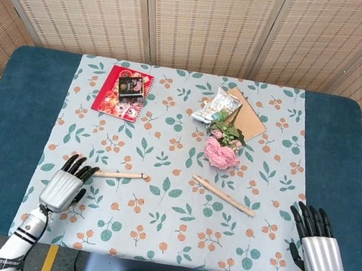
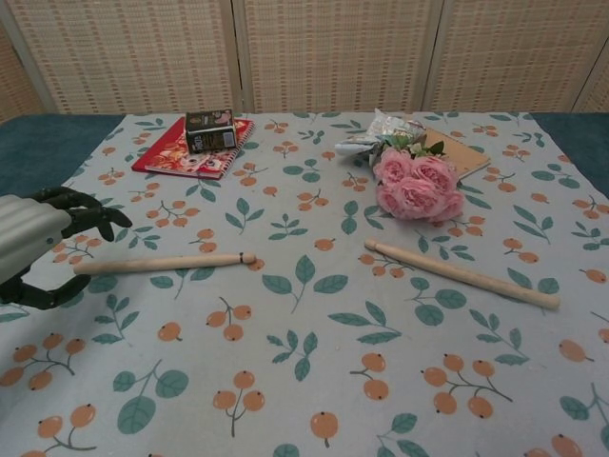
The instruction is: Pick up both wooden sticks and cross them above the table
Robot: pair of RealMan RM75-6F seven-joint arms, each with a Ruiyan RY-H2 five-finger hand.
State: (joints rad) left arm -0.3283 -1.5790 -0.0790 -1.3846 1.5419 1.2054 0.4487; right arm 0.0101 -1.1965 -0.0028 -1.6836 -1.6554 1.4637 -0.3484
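Two wooden sticks lie flat on the floral tablecloth. The left stick (image 1: 117, 175) (image 2: 164, 263) lies nearly level at the centre left. The right stick (image 1: 224, 195) (image 2: 461, 273) slants down to the right, in front of the pink flowers. My left hand (image 1: 65, 187) (image 2: 38, 243) hovers open over the left stick's outer end, fingers spread, holding nothing. My right hand (image 1: 315, 247) is open near the table's front right corner, well to the right of the right stick, and shows only in the head view.
A bunch of pink flowers (image 1: 222, 150) (image 2: 415, 186) lies just behind the right stick. A red notebook (image 1: 123, 92) with a dark small box (image 2: 210, 130) on it sits back left. A foil packet (image 1: 215, 106) and a brown notebook (image 1: 250, 119) lie back centre.
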